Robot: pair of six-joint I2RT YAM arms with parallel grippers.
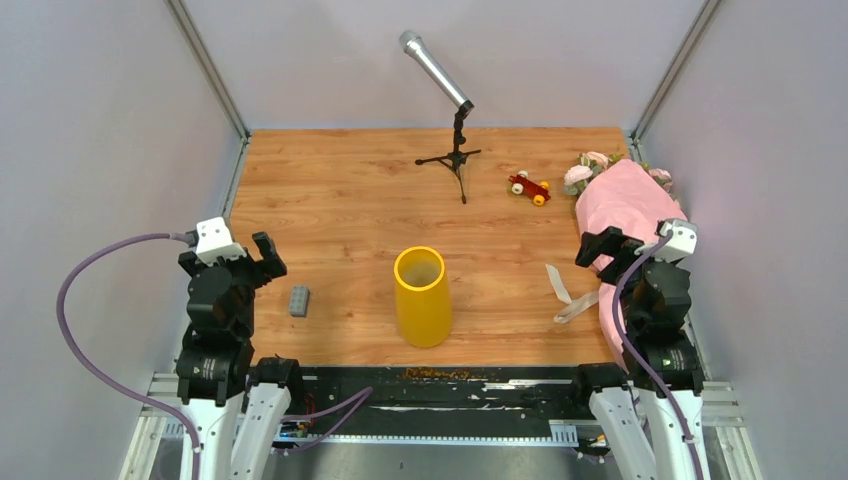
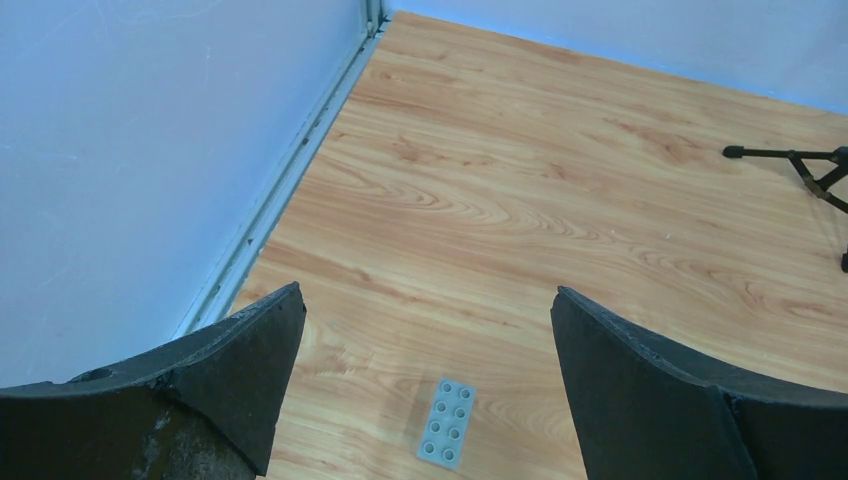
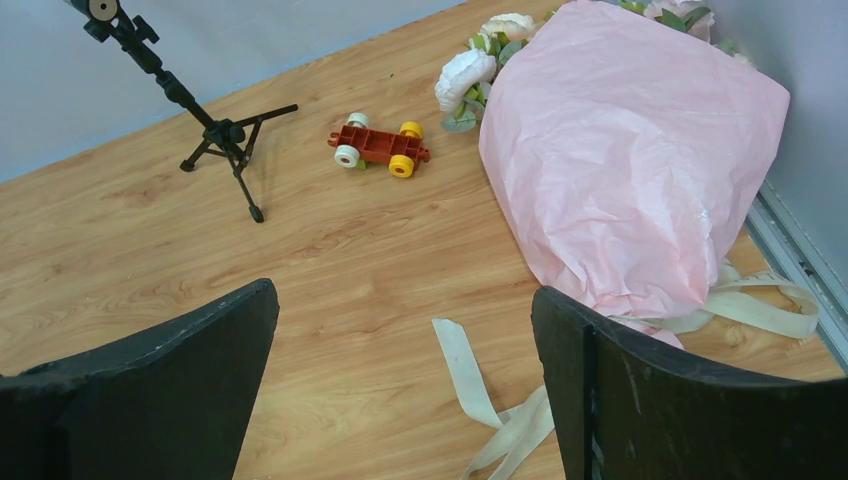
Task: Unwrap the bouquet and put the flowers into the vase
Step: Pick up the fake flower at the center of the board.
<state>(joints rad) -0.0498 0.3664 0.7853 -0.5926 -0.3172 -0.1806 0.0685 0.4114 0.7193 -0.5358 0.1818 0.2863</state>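
The bouquet (image 1: 625, 205) lies along the right wall, wrapped in pale pink paper (image 3: 630, 150), its beige ribbon (image 3: 505, 400) trailing onto the wood. Pale flowers (image 3: 470, 72) with green leaves poke out of its far end. A tall yellow vase (image 1: 421, 296) stands upright near the table's front middle. My right gripper (image 1: 612, 248) hovers open over the bouquet's near end, with nothing between its fingers. My left gripper (image 1: 250, 256) stands open at the left side, holding nothing, above a small grey block (image 2: 446, 423).
A microphone on a black tripod (image 1: 455, 150) stands at the back middle. A red toy car with yellow and white wheels (image 1: 529, 187) sits beside the flowers. The grey block (image 1: 299, 300) lies left of the vase. Walls close in on both sides.
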